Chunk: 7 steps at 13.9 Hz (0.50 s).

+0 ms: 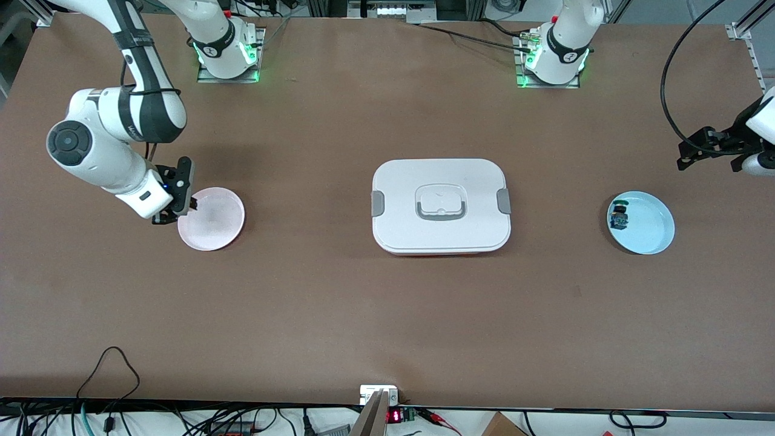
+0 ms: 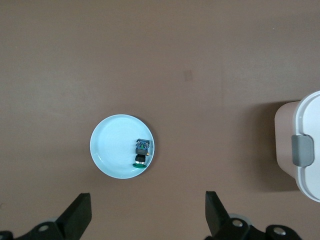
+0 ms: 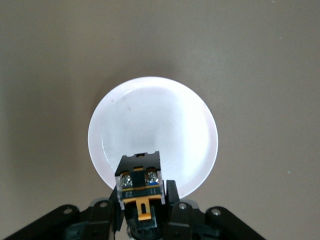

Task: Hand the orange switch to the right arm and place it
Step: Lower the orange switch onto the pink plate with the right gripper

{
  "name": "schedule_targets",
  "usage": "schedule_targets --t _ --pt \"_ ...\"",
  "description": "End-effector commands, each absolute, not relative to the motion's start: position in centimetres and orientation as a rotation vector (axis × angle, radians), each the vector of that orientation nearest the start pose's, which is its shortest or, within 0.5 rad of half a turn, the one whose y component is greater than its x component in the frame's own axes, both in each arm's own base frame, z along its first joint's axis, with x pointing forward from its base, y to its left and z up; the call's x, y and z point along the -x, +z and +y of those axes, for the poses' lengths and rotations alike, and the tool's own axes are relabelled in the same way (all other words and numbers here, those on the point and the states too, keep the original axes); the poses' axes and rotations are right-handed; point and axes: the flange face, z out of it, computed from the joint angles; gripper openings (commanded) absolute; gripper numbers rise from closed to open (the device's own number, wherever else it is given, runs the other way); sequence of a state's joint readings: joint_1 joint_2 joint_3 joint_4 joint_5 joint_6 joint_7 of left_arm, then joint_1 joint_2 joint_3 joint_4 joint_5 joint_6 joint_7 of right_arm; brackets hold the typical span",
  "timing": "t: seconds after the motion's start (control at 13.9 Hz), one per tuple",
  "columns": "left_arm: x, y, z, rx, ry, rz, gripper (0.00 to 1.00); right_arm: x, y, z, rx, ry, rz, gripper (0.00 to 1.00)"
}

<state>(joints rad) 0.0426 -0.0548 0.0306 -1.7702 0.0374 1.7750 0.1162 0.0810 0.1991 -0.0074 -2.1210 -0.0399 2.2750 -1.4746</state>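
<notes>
Your right end effector [image 1: 174,209] grips the orange switch [image 3: 140,187] over the pink plate's [image 1: 215,233] nine-o'clock rim; your left end effector [image 2: 147,220] waits, released.

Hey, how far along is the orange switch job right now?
The handover looks done: the right gripper has its jaws shut on the orange switch, over the edge of the pink plate. The left gripper waits open above the table near the blue plate, where the green switch lies. Left to do: lower the switch onto the pink plate and release.
</notes>
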Motion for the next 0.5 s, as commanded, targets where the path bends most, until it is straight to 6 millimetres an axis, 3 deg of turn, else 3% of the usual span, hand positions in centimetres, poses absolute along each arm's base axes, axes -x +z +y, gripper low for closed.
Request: schedule_targets --t 0.0,0.07,0.22,0.43 --pt "-56.0 59.3 3.1 3.09 -0.082 0.11 1.0 -56.1 30.3 5.9 -2.187 -0.056 2.237 0.0" --pt "-56.8 59.1 2.2 3.09 -0.069 0.134 1.0 -56.2 29.9 5.9 -2.185 -0.05 2.236 0.0" --pt "-58.8 56.2 0.3 3.091 -0.001 0.173 1.0 -55.8 28.6 5.8 -2.192 -0.069 2.24 0.0" --pt "-58.9 57.0 0.7 3.089 -0.022 0.159 1.0 -54.8 27.1 5.4 -2.18 -0.04 2.229 0.0"
